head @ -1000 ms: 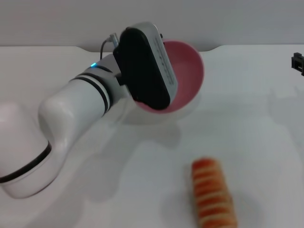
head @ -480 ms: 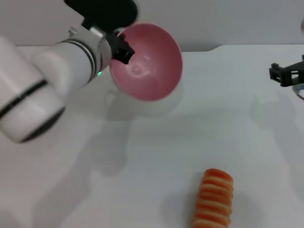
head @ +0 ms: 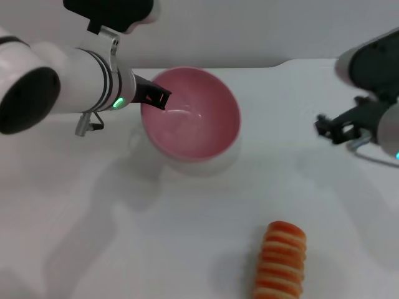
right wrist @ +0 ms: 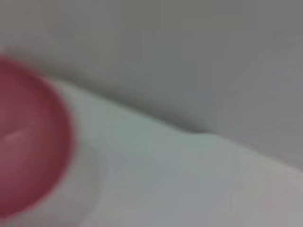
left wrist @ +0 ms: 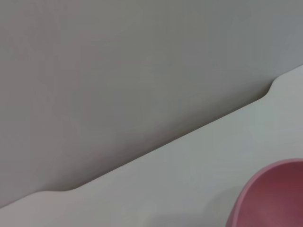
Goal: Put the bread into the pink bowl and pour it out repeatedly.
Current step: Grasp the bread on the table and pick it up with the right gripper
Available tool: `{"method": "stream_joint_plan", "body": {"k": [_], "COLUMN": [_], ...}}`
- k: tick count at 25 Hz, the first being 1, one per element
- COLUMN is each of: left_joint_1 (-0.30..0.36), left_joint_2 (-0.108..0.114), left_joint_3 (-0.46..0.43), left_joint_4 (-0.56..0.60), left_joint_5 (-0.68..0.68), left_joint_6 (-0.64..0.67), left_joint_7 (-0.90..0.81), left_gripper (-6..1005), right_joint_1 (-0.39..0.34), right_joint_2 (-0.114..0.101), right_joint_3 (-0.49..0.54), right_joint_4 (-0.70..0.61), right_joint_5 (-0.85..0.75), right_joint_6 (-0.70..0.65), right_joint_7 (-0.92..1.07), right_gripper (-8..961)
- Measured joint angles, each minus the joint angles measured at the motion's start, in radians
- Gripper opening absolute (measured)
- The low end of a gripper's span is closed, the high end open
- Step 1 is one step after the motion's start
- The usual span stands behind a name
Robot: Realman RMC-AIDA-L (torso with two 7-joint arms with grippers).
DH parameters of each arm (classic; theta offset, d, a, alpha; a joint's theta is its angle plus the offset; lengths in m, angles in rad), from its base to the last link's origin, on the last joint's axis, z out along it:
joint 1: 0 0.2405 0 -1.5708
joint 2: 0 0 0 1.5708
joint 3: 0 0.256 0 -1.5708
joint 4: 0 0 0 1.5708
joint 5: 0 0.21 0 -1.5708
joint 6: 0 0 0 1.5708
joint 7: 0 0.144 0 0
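White table (head: pixel 156 249) fills the scene, with a grey wall behind it. A bit left of the middle, the left gripper (head: pixel 156 98) is pinched onto the rim of the pink bowl (head: pixel 193 115). It holds the bowl tipped, with the open side facing the camera, and nothing is inside. The right gripper (head: pixel 330 128) hangs above the table on the right side, well apart from the bowl. I cannot tell if its fingers are apart or together. The bread (head: pixel 280 258) lies on the table at the near edge. It is closer to the robot than both grippers and a bit right of the middle. Its long side points away from the robot, toward the wall. The right gripper looks nearer to the bread, so that arm is probably the one to reach back and down for it.
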Motion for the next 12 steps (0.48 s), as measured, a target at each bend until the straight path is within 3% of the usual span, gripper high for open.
{"method": "stream_joint_plan", "body": {"k": [7, 12], "left_joint_1": [-0.001, -0.004], "left_joint_2": [0.0, 0.0], "left_joint_3": [-0.01, -0.012], "left_joint_4": [-0.004, -0.011], "left_joint_5": [-0.004, 0.0], "left_joint_6": [-0.003, -0.004], "left_joint_7": [0.004, 0.006], "left_gripper": [40, 40], "right_joint_1": [0.018, 0.023], "right_joint_2": [-0.001, 0.0], "right_joint_3": [-0.028, -0.079], "right_joint_4": [0.015, 0.031], "right_joint_5": [0.211, 0.251], "right_joint_6": [0.057, 0.086], "right_joint_7": [-0.133, -0.153], "right_gripper": [665, 665]}}
